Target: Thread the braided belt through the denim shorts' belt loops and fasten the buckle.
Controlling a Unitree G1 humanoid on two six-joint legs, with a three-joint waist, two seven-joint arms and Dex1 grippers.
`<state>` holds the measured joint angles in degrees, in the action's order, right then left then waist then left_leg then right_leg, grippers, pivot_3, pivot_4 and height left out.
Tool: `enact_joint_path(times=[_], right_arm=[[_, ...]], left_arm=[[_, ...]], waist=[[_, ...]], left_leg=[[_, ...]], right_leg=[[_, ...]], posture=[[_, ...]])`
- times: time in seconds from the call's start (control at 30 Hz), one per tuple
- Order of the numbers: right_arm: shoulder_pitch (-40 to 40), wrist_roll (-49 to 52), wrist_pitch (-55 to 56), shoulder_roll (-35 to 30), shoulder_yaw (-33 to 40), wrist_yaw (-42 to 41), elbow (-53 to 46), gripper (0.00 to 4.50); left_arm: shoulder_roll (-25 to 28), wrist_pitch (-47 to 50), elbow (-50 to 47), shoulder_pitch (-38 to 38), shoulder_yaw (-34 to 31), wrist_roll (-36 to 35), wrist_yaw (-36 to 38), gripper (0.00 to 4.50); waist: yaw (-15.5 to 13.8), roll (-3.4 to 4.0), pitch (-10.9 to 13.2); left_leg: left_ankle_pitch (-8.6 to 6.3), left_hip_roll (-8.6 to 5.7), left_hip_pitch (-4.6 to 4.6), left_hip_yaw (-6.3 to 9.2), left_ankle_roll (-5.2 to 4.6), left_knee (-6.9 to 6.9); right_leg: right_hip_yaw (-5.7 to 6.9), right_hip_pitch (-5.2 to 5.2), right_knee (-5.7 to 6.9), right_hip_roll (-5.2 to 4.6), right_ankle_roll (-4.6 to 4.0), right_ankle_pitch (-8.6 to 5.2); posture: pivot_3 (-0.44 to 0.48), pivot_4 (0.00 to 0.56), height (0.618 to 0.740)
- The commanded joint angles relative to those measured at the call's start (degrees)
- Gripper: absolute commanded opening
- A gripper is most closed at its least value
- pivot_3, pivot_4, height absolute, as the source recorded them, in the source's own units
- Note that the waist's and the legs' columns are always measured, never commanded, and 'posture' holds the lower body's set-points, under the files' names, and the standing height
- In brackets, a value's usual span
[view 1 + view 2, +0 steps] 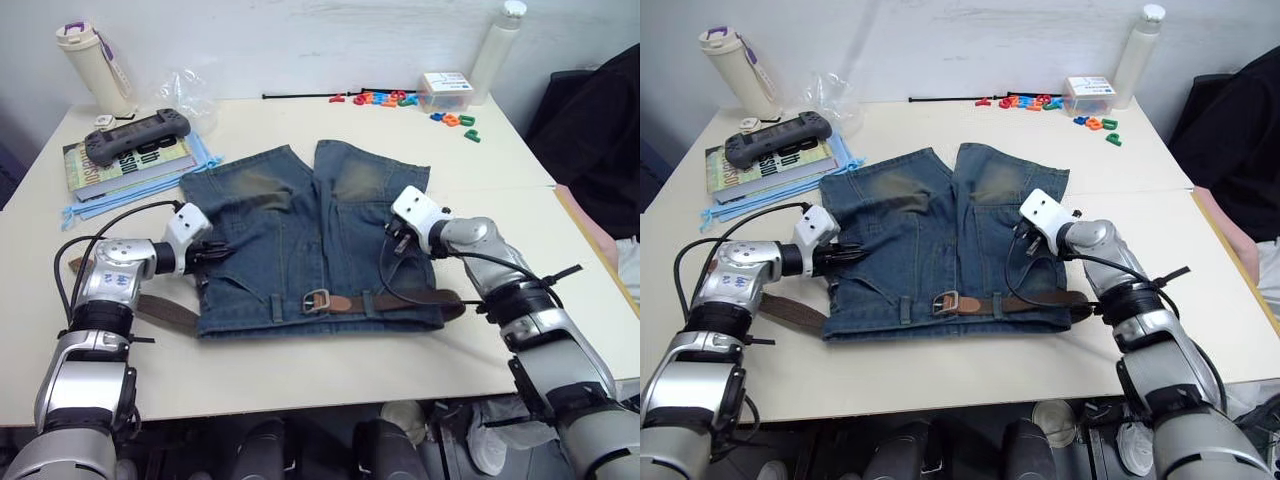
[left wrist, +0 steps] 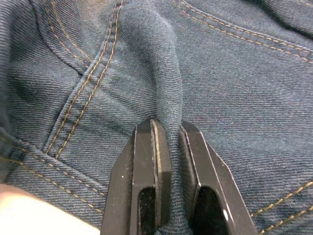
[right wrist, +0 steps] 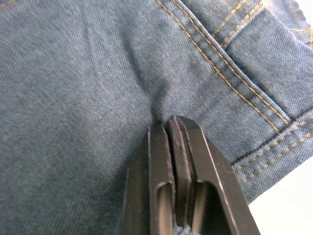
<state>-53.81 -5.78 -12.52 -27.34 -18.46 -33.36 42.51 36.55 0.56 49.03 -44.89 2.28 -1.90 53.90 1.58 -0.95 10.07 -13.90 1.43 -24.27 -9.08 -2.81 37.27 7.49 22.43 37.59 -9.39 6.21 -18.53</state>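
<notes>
The denim shorts [image 1: 300, 235] lie flat on the table, waistband toward me. The braided belt [image 1: 400, 300] runs along the waistband through the belt loops [image 1: 276, 304], and the buckle [image 1: 318, 300] sits at the front centre. The belt's brown tail [image 1: 165, 312] sticks out past the shorts on the left. My left gripper [image 1: 215, 250] is at the shorts' left side. It is shut on a raised fold of denim [image 2: 166, 98], which sits between its fingers [image 2: 146, 156]. My right gripper [image 1: 400, 243] rests on the right leg, shut on a small pucker of denim [image 3: 156, 110].
Books [image 1: 130, 160] with a grey game controller [image 1: 137, 132] and a light blue cloth [image 1: 130, 195] lie at the back left, near a cream bottle [image 1: 95, 65]. Coloured letters [image 1: 390, 98], a small box [image 1: 446, 90], a white bottle [image 1: 497, 50] and a thin black cord [image 1: 300, 95] line the back edge.
</notes>
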Motion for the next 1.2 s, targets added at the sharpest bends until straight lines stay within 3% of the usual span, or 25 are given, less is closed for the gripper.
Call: enact_joint_path(times=[0.03, 0.23, 0.4, 0.43, 0.53, 0.63, 0.7, 0.83, 0.93, 1.0, 1.07, 1.13, 1.17, 1.2], right_arm=[[-3.2, -2.4, 4.0, 0.6, 1.7, 2.9, 7.7, 0.00], [-6.4, -3.8, 8.1, 1.5, 3.0, 5.5, 15.0, 0.00], [-6.0, -1.8, 7.0, 1.8, 6.3, 4.8, 13.2, 0.00], [-5.7, -1.5, 6.4, 1.7, 7.1, 5.1, 12.0, 0.71], [-4.0, 1.2, 3.6, 1.3, 10.4, 3.2, 5.9, 1.98], [-1.0, 4.8, -1.7, 1.4, 15.7, 5.4, -5.8, 3.53], [1.5, 7.1, -6.5, 2.2, 19.2, 7.6, -14.5, 4.43], [6.2, 8.5, -13.8, 3.4, 20.3, 8.8, -27.7, 4.43], [9.0, 8.5, -17.2, 3.5, 19.4, 8.8, -34.8, 4.43], [10.8, 9.2, -19.2, 3.7, 19.1, 8.1, -39.5, 4.43], [12.4, 10.0, -21.1, 3.6, 19.5, 7.9, -43.9, 4.43], [13.7, 11.3, -23.1, 3.5, 20.5, 7.7, -47.9, 4.43], [14.7, 12.1, -24.2, 3.4, 20.8, 7.5, -50.4, 4.43], [15.7, 12.8, -25.1, 3.2, 21.0, 7.2, -52.6, 4.43]], left_arm=[[-1.0, -0.7, 5.0, -1.1, 1.4, 3.5, -4.8, 0.04], [-2.7, -2.0, 8.5, -3.6, 1.5, 4.0, -6.5, 0.04], [-3.7, -2.8, 7.8, -3.7, -0.1, 2.7, -7.5, 0.04], [-3.7, -3.0, 7.4, -3.6, -0.6, 2.3, -7.8, 1.02], [-3.6, -2.2, 5.0, -3.4, -2.3, 1.3, -8.7, 2.25], [-3.2, 1.6, -5.5, -0.9, -6.0, -2.9, -8.9, 3.63], [-3.2, 6.4, -15.5, 1.9, -8.8, -6.4, -9.9, 3.65], [-3.8, 15.9, -32.9, 7.4, -11.4, -10.1, -13.5, 3.65], [-4.7, 22.4, -44.1, 11.3, -13.2, -13.4, -16.1, 3.65], [-5.0, 25.4, -50.3, 14.2, -14.5, -15.4, -17.4, 3.65], [-5.1, 29.0, -56.0, 17.5, -16.5, -18.3, -18.4, 3.65], [-4.8, 31.9, -60.1, 20.2, -18.6, -20.9, -19.3, 3.65], [-4.5, 32.9, -61.3, 21.8, -20.1, -21.6, -19.8, 3.65], [-4.2, 33.4, -62.0, 23.1, -21.6, -22.1, -20.4, 3.65]], waist=[[0.0, 0.00, 0.0], [0.1, 0.01, 0.0], [0.1, 0.04, 0.0], [0.1, 0.05, 0.0], [0.2, 0.07, 0.0], [0.4, 0.12, 0.1], [0.5, 0.15, 0.1], [0.7, 0.14, 0.1], [1.7, 0.27, 0.2], [2.6, 0.36, 0.3], [2.9, 0.56, 0.4], [2.7, 0.51, 0.5], [1.6, 0.41, 0.6], [0.8, 0.39, 0.6]], left_leg=[[0.07, 0.00, 0.00, 0.00, -0.09, -0.01], [0.18, -0.02, 0.01, 0.01, -0.13, -0.04], [0.20, -0.03, 0.00, 0.01, -0.17, -0.06], [0.20, -0.04, 0.00, 0.01, -0.17, -0.06], [0.20, -0.03, -0.11, 0.03, -0.18, -0.09], [0.20, -0.02, -0.32, 0.03, -0.19, -0.14], [0.21, 0.01, -0.60, 0.11, -0.20, -0.11], [0.31, 0.01, -1.06, 0.18, -0.19, -0.04], [0.42, -0.18, -1.00, 0.80, -0.20, -0.23], [1.36, -1.83, -0.83, 2.99, -0.45, -1.52], [2.33, -3.00, -0.86, 4.55, -0.54, -2.53], [3.18, -4.08, -0.88, 6.80, -0.43, -3.25], [3.36, -3.99, -0.88, 6.97, -0.20, -3.18], [3.39, -3.87, -0.93, 6.87, -0.01, -3.17]], right_leg=[[0.04, -0.01, 0.01, 0.00, 0.00, 0.00], [0.06, 0.00, 0.09, -0.03, 0.00, 0.00], [0.07, 0.00, 0.08, -0.03, 0.00, 0.00], [0.07, 0.00, 0.08, -0.04, 0.00, 0.00], [0.08, 0.07, 0.04, -0.05, 0.00, 0.00], [0.11, 0.20, 0.06, 0.00, 0.02, 0.01], [0.11, 0.35, 0.10, 0.02, 0.03, 0.02], [0.14, 0.67, 0.03, 0.09, 0.04, 0.02], [0.58, 0.16, -0.17, 0.08, 0.08, 0.01], [2.54, -0.86, -0.49, -0.61, 0.52, -0.22], [3.36, -1.41, -0.66, -1.31, 0.91, -0.44], [3.07, -2.10, -0.64, -1.38, 1.70, -0.88], [1.83, -1.78, -0.71, -1.05, 1.94, -1.01], [1.52, -2.02, -0.63, -0.90, 1.90, -1.19]], posture=[[0.000, 0.150, 0.713], [0.000, 0.150, 0.713], [0.000, 0.150, 0.713], [0.000, 0.150, 0.713], [0.000, 0.150, 0.713], [0.000, 0.150, 0.713], [0.000, 0.150, 0.713], [0.000, 0.150, 0.713], [0.000, 0.150, 0.710], [0.000, 0.150, 0.708], [0.000, 0.150, 0.706], [0.000, 0.150, 0.706], [0.000, 0.150, 0.706], [0.000, 0.150, 0.706]])
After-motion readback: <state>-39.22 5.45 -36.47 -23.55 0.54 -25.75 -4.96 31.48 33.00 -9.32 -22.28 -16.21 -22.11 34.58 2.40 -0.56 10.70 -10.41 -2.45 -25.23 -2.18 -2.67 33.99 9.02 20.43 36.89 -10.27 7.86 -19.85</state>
